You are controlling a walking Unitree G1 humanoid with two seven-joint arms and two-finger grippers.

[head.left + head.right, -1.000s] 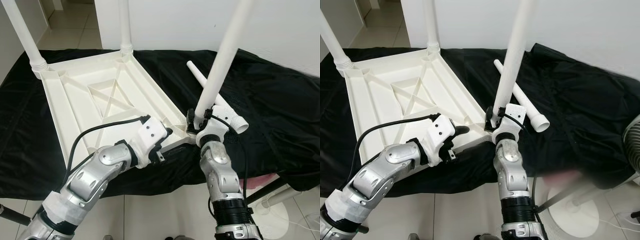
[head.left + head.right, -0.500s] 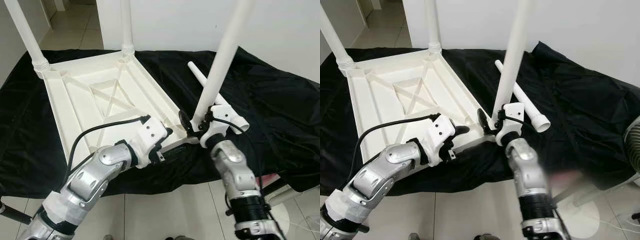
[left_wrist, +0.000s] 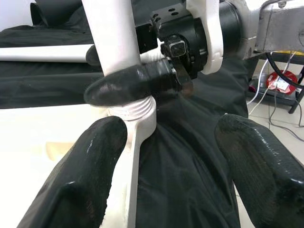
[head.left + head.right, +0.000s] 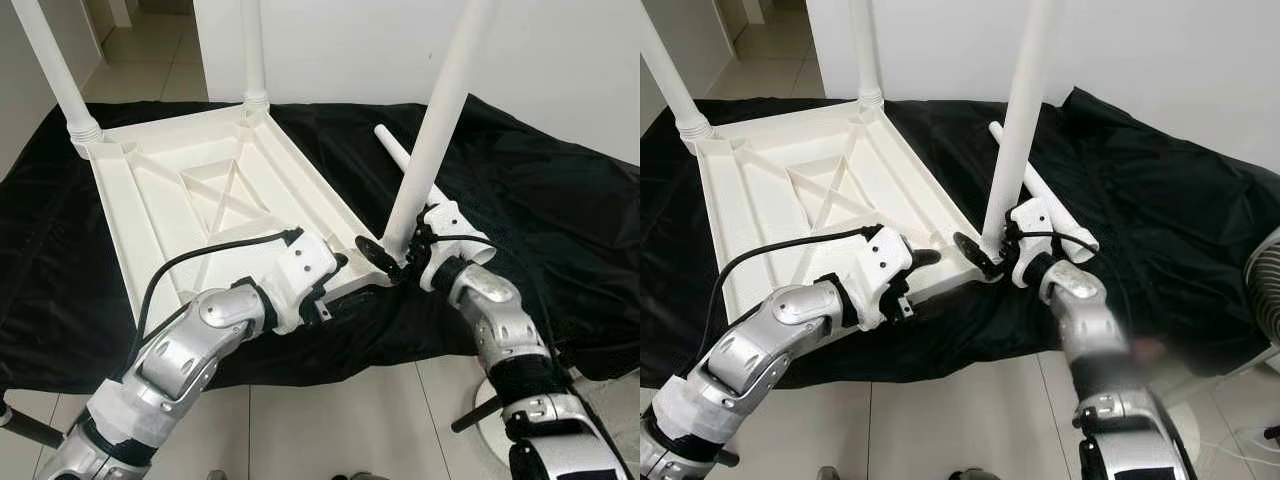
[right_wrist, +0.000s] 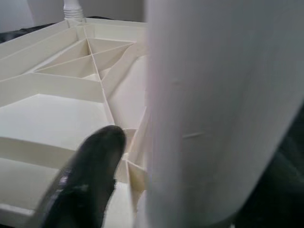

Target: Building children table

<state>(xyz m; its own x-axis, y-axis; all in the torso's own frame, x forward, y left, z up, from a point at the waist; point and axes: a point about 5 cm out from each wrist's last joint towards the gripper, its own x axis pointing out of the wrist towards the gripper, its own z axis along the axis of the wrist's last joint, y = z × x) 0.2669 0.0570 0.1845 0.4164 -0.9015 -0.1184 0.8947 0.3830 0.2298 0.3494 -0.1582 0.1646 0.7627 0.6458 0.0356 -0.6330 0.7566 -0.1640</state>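
A white plastic children's table [image 4: 200,190] lies upside down on a black cloth. Two legs stand at its far corners [image 4: 55,65] [image 4: 252,50]. A third leg [image 4: 430,120] rises from the near right corner, leaning slightly right. My right gripper [image 4: 385,250] is open around the base of this leg, reaching in from the right; one finger [image 3: 133,83] crosses the leg just above its threaded foot. My left gripper [image 4: 335,275] rests open at the table's near rim, left of that corner, with one finger [image 3: 95,156] on the rim. A loose leg [image 4: 1040,190] lies on the cloth behind.
The black cloth [image 4: 540,200] drapes over the support and hangs off its near edge above the tiled floor [image 4: 330,420]. A white wall stands behind. A fan grille [image 4: 1270,290] sits at the far right, and cables with a red object [image 3: 278,80] lie on the floor.
My right arm has swung out to the right around the leg's base, its gripper open. The leg now stands more upright. My left arm has stayed put.
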